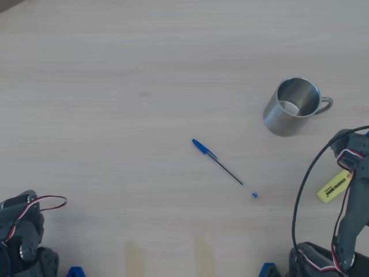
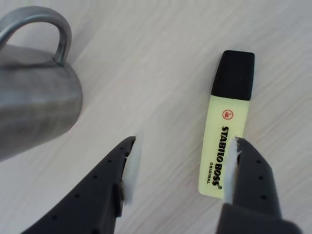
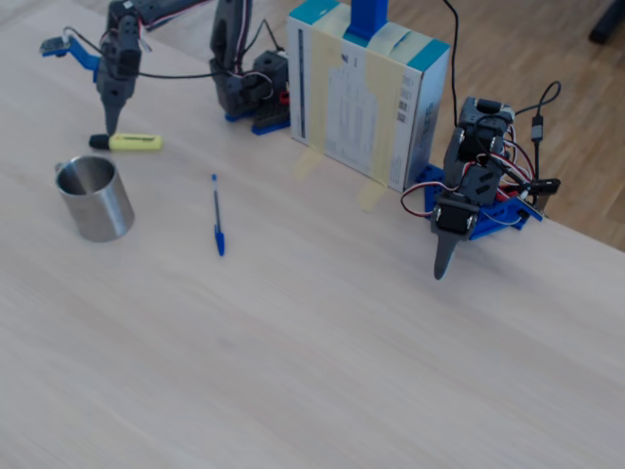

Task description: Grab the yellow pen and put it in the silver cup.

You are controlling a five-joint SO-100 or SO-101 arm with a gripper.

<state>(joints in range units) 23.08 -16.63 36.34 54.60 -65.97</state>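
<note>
The yellow pen (image 2: 224,141), a chunky highlighter with a black cap, lies flat on the wooden table; it also shows in the overhead view (image 1: 333,186) and the fixed view (image 3: 132,143). My gripper (image 2: 183,168) is open and hangs just above it, the barrel's lower end beside the right finger (image 2: 240,161). In the fixed view the gripper (image 3: 110,125) points down next to the pen's capped end. The silver cup (image 2: 34,107) stands upright and empty close by, handle toward the gripper; it also shows in the overhead view (image 1: 293,107) and the fixed view (image 3: 93,200).
A thin blue-capped ballpoint pen (image 1: 225,168) lies mid-table, also in the fixed view (image 3: 217,227). A second arm (image 3: 469,205) rests folded at the table edge. A white and teal box (image 3: 366,93) stands between the two arm bases.
</note>
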